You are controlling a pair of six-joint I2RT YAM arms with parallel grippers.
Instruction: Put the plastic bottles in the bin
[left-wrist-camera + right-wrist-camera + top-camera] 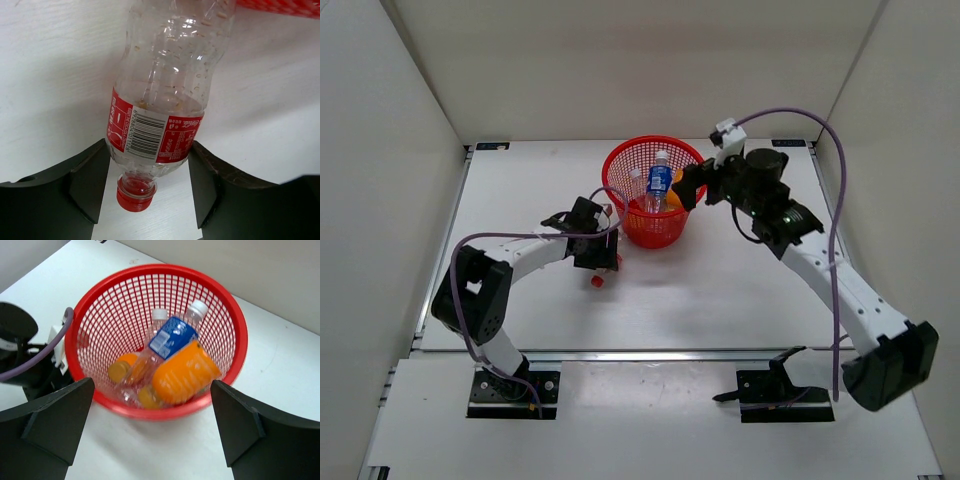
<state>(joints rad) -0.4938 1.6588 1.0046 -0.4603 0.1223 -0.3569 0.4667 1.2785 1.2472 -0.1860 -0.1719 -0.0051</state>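
Observation:
A clear bottle with a red label (165, 90) lies on the white table just left of the bin, its red cap (598, 281) towards the near edge. My left gripper (150, 167) is shut on it, both fingers pressed against the label. The red mesh bin (655, 232) holds an orange bottle (185, 372), a second orange bottle (125, 367), a clear bottle with a blue label (170, 335) and a plain clear bottle (159, 315). My right gripper (152, 390) hangs open over the bin's right side with nothing between its fingers.
White walls enclose the table on the left, back and right. The bin's rim (285, 6) shows just beyond the held bottle. The left arm's purple cable (45, 347) runs close to the bin's left side.

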